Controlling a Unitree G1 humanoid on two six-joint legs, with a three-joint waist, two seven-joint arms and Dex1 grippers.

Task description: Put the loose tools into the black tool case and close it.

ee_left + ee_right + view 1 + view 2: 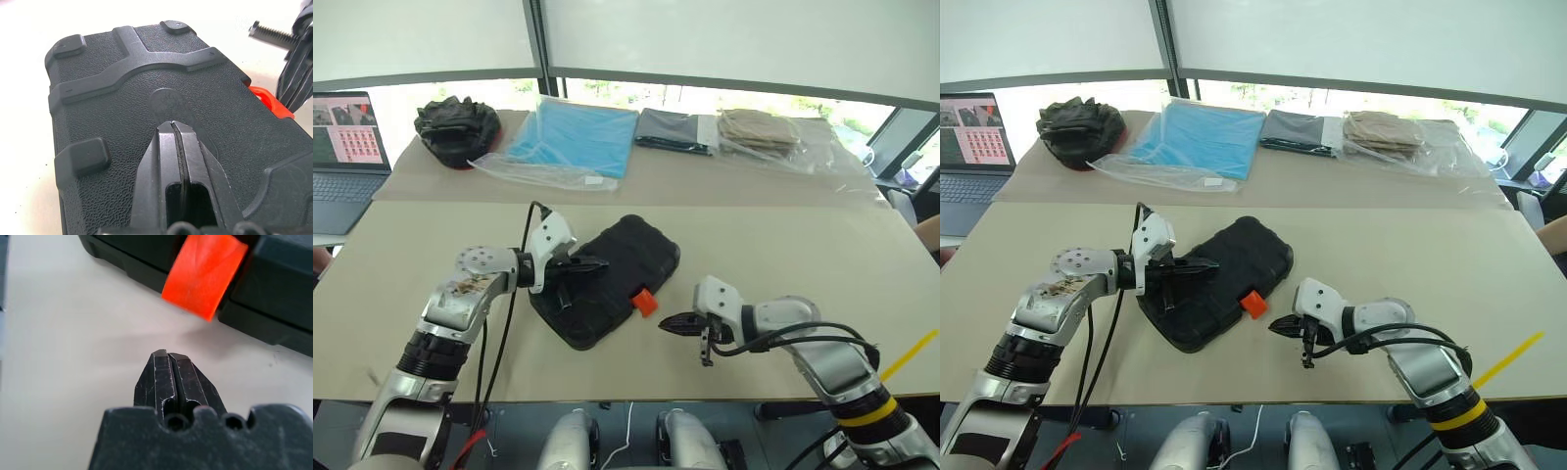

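The black tool case [628, 257] lies shut and slanted on the beige table, with its orange latch [646, 302] sticking out from the near right edge. My left gripper [603, 262] is shut, its tips over the textured lid [122, 112] near the middle. My right gripper [664, 324] is shut and hovers low over the table just right of the latch [205, 274], pointing at it with a small gap. The loose tools are out of view.
At the table's far side lie a black fabric bundle [457, 127], a blue sheet in clear plastic [573, 137], a grey folded cloth [675, 129] and a beige bagged bundle [759, 132]. A laptop [347, 147] stands at the far left.
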